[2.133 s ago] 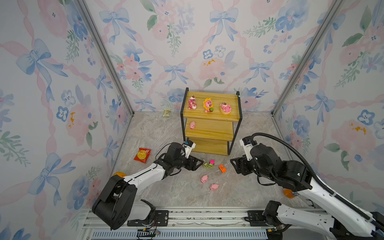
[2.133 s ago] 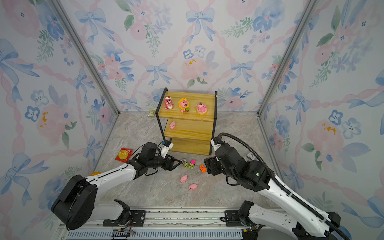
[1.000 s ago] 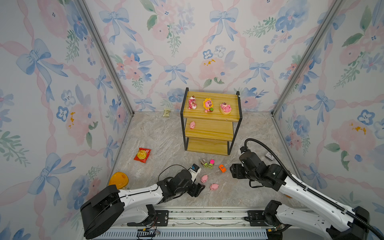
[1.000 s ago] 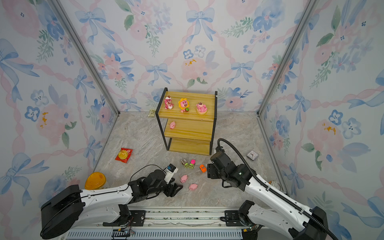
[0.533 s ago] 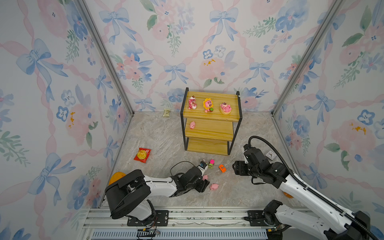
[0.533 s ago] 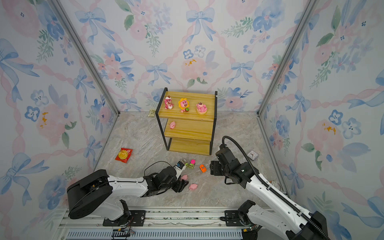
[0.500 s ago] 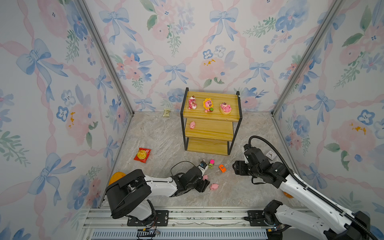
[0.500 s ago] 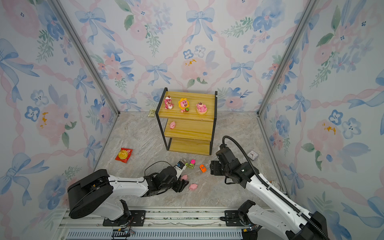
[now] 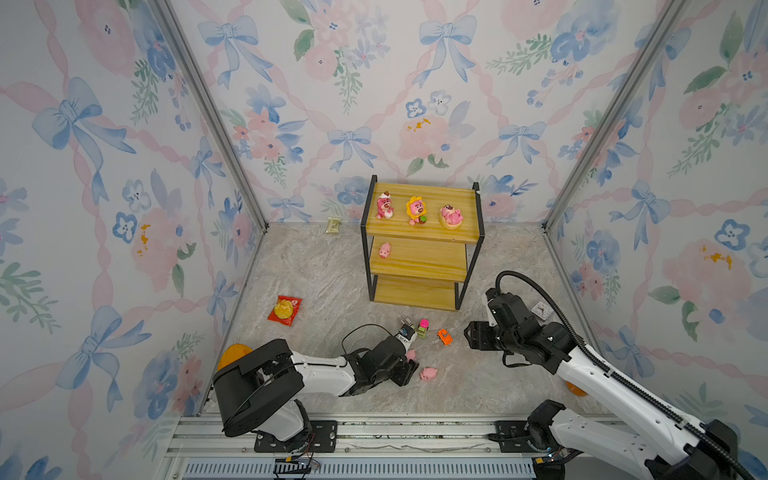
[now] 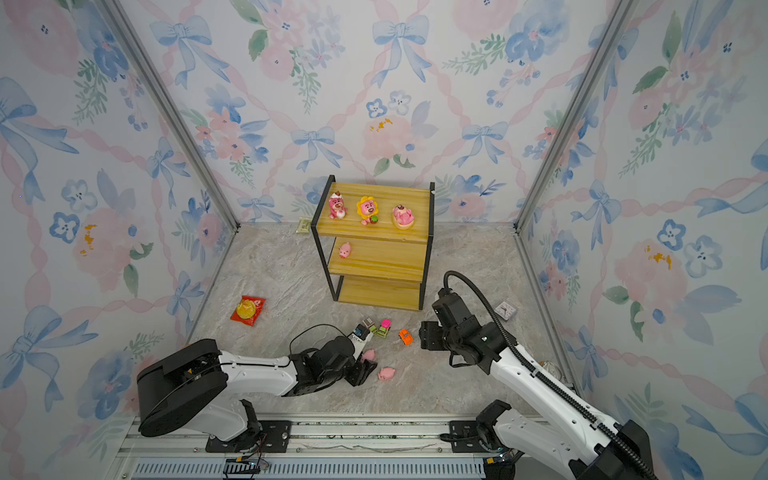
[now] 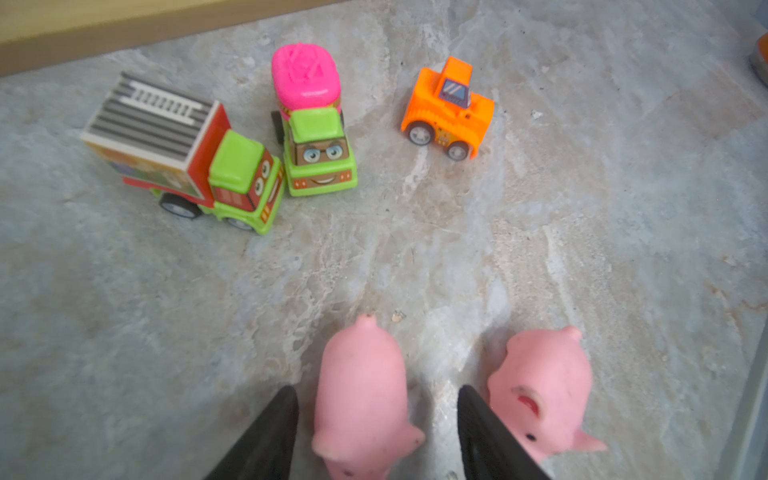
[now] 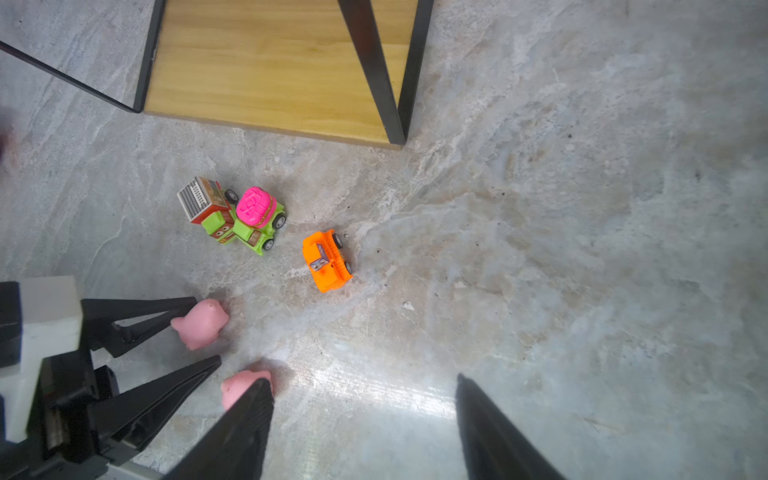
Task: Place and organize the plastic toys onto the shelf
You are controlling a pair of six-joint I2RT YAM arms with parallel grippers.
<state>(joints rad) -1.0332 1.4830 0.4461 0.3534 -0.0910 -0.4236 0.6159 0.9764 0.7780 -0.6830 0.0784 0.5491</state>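
Stretched low, my left gripper straddles a pink pig, unclamped. My right gripper hovers open, empty.

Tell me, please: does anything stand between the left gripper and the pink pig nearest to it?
Nothing visible does. The left gripper is open, and its jaws stand on both sides of the pig. A second pig lies close beside the gripper, outside the jaws.
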